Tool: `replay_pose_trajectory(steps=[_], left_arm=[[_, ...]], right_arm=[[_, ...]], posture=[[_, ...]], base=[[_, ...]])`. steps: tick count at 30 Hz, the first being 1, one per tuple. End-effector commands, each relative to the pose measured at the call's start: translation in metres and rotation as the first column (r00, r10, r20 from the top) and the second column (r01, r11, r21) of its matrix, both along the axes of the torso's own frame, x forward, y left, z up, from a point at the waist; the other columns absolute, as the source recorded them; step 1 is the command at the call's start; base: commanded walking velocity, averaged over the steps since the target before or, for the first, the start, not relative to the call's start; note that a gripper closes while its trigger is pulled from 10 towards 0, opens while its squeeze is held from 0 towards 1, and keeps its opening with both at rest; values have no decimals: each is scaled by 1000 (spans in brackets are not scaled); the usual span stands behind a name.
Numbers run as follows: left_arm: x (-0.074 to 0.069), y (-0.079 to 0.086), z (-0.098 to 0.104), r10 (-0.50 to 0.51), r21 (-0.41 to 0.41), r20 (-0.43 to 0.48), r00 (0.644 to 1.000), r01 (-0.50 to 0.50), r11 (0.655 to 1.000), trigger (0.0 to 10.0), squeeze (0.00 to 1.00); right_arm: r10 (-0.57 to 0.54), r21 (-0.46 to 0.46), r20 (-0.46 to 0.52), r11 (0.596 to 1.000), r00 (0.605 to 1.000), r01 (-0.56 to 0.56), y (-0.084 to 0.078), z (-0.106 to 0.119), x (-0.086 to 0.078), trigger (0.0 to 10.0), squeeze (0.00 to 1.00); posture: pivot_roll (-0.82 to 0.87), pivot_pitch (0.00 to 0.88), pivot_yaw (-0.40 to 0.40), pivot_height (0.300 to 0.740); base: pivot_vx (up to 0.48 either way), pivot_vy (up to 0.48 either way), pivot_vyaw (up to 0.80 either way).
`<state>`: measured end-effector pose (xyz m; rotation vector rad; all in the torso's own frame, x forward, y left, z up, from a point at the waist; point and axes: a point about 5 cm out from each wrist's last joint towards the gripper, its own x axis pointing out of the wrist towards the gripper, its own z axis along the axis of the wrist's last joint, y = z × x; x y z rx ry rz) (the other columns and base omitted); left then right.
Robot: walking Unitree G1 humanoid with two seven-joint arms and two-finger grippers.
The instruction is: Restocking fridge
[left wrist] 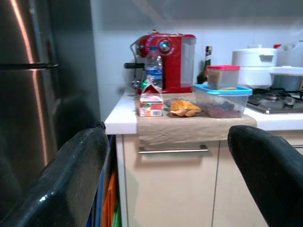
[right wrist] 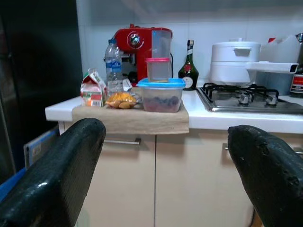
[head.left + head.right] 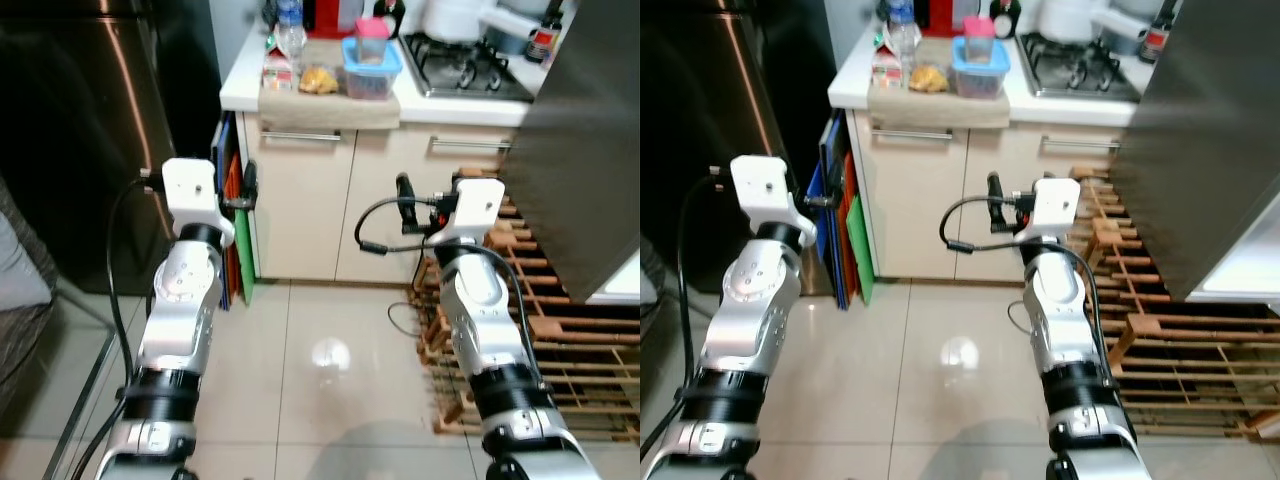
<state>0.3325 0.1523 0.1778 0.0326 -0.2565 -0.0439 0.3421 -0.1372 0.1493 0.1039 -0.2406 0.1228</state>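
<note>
On the white counter, a beige cloth carries a small milk carton, a water bottle, a bag of orange snacks and a blue-lidded container with a pink-lidded tub on top. The dark steel fridge stands left of the counter. Both arms are raised in front of the cabinet, well short of the counter. My left gripper is open and holds nothing, as is my right gripper. The wrist views look between wide-apart fingers at the counter items.
A grey open door panel fills the right side. Below it a wooden slatted rack lies on the tiled floor. Coloured boards lean between fridge and cabinet. A gas hob, red coffee machine and white pot sit behind.
</note>
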Motion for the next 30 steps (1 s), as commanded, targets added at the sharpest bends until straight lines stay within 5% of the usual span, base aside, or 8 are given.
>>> replay_pose_trajectory(steps=[1, 8, 30], left_arm=[[2, 1, -2, 4, 6, -12, 1000, -4, 1000, 10000, 0], [1, -3, 2, -5, -7, 0, 1000, 5, 1000, 10000, 0], [-1, 0, 3, -8, 28, 11, 1000, 8, 1000, 10000, 0]], right_arm=[[-7, 52, 39, 999, 999, 5, -1, 12, 3, 10000, 0], [11, 51, 92, 999, 996, -16, 3, 33, 10, 10000, 0], [70, 38, 89, 997, 994, -73, 20, 38, 15, 10000, 0]], posture=[[-23, 0, 15, 740], [-23, 0, 12, 740], [19, 0, -2, 740]], base=[[442, 0, 0], [445, 0, 0], [455, 0, 0]])
